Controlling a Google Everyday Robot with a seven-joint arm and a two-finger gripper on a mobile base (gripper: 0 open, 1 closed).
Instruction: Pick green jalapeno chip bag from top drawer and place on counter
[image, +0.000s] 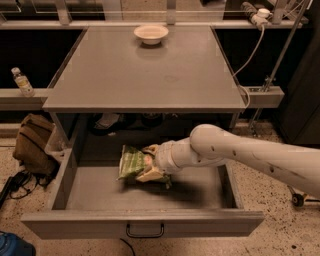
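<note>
The green jalapeno chip bag (131, 162) lies in the open top drawer (75, 225), left of its middle. My gripper (150, 162) reaches in from the right, low inside the drawer. Its cream fingers (150, 175) sit above and below the bag's right end, still closing on it. The bag's right end is partly hidden by the fingers. The grey counter (150, 70) lies above and behind the drawer. The drawer's dark pull handle (145, 231) is at the centre of the front panel.
A white bowl (151, 33) stands at the counter's far edge. My white arm (250, 152) crosses the drawer's right wall. A brown bag (32, 142) lies on the floor at the left, a bottle (22, 82) stands on a left ledge, and a cable (250, 50) hangs at the right.
</note>
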